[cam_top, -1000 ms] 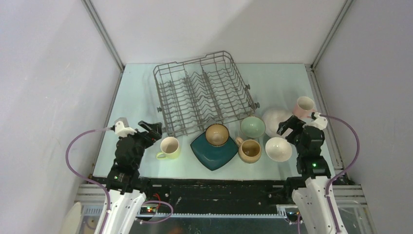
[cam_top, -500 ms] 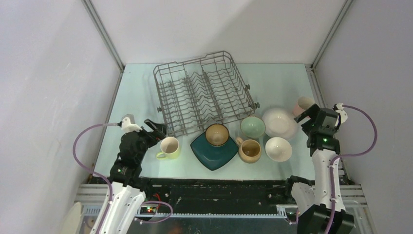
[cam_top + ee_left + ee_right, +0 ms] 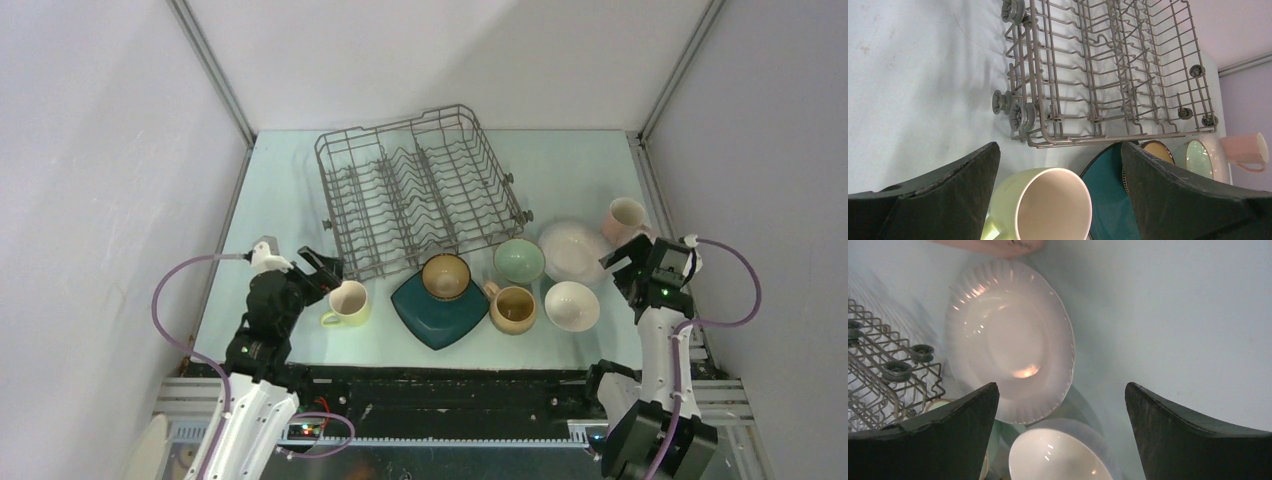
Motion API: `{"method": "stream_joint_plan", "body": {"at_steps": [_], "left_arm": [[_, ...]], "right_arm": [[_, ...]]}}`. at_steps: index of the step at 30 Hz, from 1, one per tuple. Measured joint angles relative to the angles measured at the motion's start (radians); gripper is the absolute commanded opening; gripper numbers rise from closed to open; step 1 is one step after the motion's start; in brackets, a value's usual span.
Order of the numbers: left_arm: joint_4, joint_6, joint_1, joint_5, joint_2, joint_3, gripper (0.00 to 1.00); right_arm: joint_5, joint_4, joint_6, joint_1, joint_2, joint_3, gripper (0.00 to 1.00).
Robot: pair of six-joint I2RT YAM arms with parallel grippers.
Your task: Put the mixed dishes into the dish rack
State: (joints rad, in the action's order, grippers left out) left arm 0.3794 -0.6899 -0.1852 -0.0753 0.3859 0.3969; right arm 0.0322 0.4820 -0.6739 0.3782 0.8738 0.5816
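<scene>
Standing bare at the far middle of the surface, the dish rack holds nothing yet; all the dishes lie along its near and right sides. Released, the left pincer hovers at the yellow mug, and the right pincer, also released, hangs over the white plate.
</scene>
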Motion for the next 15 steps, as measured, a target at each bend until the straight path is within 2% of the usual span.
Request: {"method": "stream_joint_plan", "body": {"at_steps": [8, 15], "left_arm": [[0.013, -0.012, 0.0, 0.0, -0.03, 0.0, 0.98], [0.029, -0.023, 0.0, -0.012, -0.032, 0.011, 0.98]], "right_arm": [[0.134, -0.184, -0.063, 0.047, 0.067, -0.182, 1.0], [0.225, -0.397, -0.122, 0.07, 0.124, -0.263, 0.94]]}}
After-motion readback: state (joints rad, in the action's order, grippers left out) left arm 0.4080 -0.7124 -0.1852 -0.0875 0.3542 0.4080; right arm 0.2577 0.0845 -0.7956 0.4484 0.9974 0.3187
